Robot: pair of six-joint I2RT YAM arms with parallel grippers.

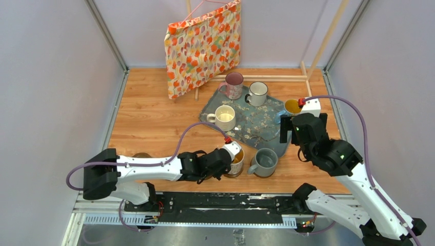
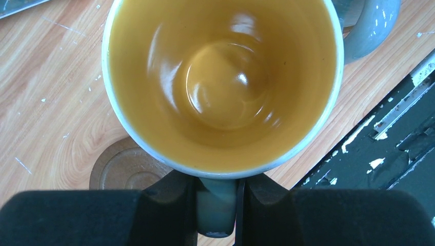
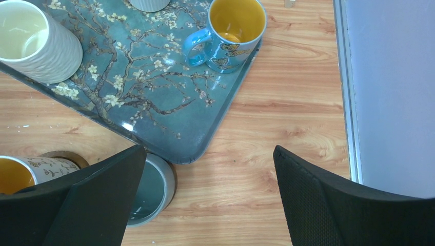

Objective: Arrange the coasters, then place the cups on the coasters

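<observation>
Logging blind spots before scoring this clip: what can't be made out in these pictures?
Top view: blue-handled mug mostly behind the right arm; a lone coaster half hidden by the left arm.
Left wrist: yellow-inside mug covers most of the coaster beneath; contact unclear.
Right wrist: grey mug partly behind a gripper finger; only a sliver of the coaster under it seen.

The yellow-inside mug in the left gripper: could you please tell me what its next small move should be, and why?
Probably lower the yellow-inside mug straight onto the coaster before releasing. The left gripper is clamped on its handle, and the coaster peeks out from under the mug's edge in the left wrist view, so it looks roughly lined up. Whether the base already touches is unclear.
</observation>
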